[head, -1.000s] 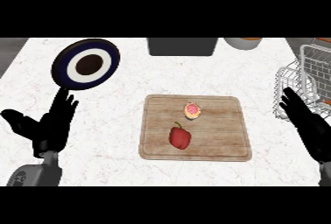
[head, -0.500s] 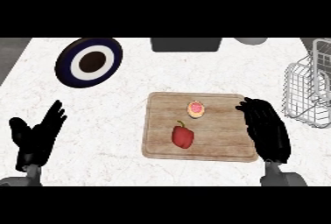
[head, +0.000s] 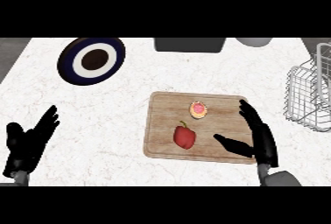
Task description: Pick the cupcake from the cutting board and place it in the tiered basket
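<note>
Pink-topped cupcake (head: 198,110) upright on cutting board (head: 161,131).

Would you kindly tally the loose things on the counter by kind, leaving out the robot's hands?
Food items: 2, the pink-frosted cupcake and the red bell pepper
Boards: 1, the wooden cutting board
Plates: 1, the dark blue and white round plate
Baskets: 1, the white wire tiered basket
Other items: 2, the dark grey box and the grey round object at the back edge
Total: 7
</note>
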Motion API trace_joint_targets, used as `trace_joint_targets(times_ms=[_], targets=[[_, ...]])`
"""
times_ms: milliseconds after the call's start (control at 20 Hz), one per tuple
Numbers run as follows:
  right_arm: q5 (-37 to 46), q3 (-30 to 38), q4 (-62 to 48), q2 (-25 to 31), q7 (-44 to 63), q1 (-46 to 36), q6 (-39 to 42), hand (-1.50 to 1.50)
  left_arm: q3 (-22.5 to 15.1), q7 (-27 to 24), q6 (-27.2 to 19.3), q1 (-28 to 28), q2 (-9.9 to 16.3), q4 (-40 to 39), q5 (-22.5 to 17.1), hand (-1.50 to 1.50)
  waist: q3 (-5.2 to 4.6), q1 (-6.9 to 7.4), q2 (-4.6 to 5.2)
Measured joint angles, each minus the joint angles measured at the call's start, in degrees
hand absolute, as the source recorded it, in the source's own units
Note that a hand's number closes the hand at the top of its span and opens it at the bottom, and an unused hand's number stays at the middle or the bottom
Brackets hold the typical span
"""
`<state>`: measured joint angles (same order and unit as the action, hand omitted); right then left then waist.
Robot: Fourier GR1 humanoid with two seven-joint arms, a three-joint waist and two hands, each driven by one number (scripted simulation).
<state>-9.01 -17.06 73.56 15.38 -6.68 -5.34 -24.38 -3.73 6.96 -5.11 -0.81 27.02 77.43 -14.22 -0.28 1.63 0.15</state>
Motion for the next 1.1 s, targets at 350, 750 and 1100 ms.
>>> trace_joint_targets(times_ms=[350, 750, 1100], targets=[[3.68, -6.75, 4.04, 6.95, 23.17, -10.60, 9.03, -1.50, 0.68, -0.13, 0.65, -1.07, 0.20, 0.04, 0.17, 0.00, 0.12, -0.52, -0.22], [3.06, -5.18, 4.32, 5.29, 40.57, -22.91, 17.58, -1.50, 2.62, -1.09, 2.36, -1.30, -0.72, -1.14, 0.82, 0.00, 0.23, -1.09, -0.18], [0.51, -3.19, 3.63, 5.26, 51.66, -26.91, 26.15, -1.50, 3.61, -0.16, 2.41, -2.32, -1.84, 0.27, 1.84, 0.00, 0.26, -1.25, -0.20]])
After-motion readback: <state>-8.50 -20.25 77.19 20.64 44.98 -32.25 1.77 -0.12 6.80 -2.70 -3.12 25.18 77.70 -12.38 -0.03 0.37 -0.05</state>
